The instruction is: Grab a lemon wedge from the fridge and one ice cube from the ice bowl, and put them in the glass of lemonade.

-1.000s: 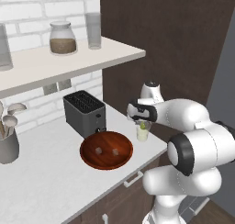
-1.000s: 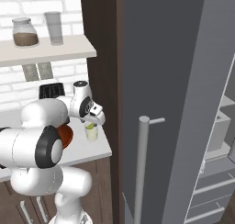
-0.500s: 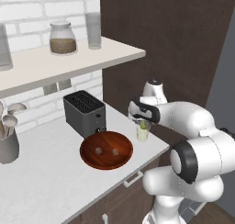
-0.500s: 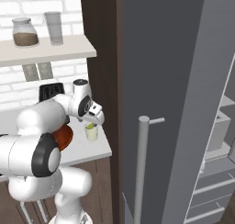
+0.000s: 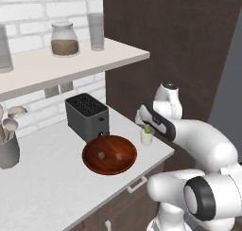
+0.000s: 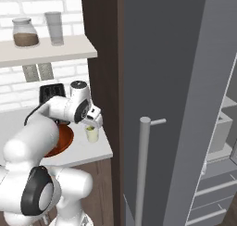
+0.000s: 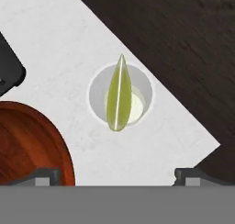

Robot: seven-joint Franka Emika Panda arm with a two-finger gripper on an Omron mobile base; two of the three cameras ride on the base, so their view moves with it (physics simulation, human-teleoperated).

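Observation:
The glass of lemonade (image 7: 120, 96) stands near the counter's corner, and the yellow-green lemon wedge (image 7: 119, 93) stands upright in it, poking above the rim. The hand view looks straight down on it. My gripper (image 7: 117, 175) hovers open just above the glass (image 5: 147, 137), fingers spread wide with nothing between them. From the right base view, the gripper (image 6: 92, 121) sits right over the glass (image 6: 92, 134). The reddish-brown ice bowl (image 5: 94, 165) lies to the glass's left with two ice cubes (image 5: 100, 155) inside. The grey fridge (image 6: 185, 72) stands on the right with its door open.
A dark toaster (image 5: 87, 116) stands behind the bowl. A shelf (image 5: 71, 64) above holds a lidded jar (image 5: 64, 39) and a tall greyish glass (image 5: 96, 31). A utensil pot (image 5: 8, 149) sits far left. Dark brown cabinet (image 5: 179, 45) rises behind the glass.
The hand has stayed over the glass while the arm's elbow swung out to the right. The wedge rests in the glass throughout.

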